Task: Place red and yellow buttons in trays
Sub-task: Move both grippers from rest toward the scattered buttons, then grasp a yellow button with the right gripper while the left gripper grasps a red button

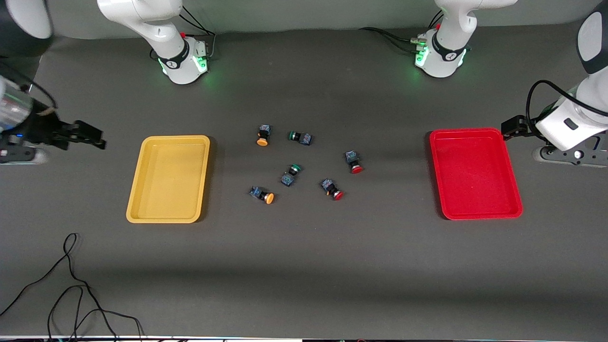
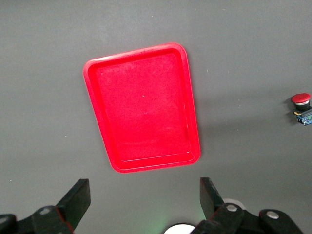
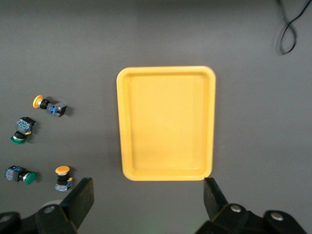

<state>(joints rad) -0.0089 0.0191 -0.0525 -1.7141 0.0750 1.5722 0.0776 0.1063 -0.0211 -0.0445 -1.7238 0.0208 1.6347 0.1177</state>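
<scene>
Starting with both released, your right end effector (image 3: 144, 202) hangs beside the yellow tray (image 1: 168, 178), left end effector (image 2: 141, 200) beside the red tray (image 1: 475, 173); descend squarely over one red button (image 1: 355, 163).

The front camera is looking down from high across the desk (image 1: 304, 266), facing the arm bases. Each wrist camera is looking straight down from well above: the left sharing the red tray (image 2: 142, 107) with it, the right the yellow tray (image 3: 166, 123).
</scene>
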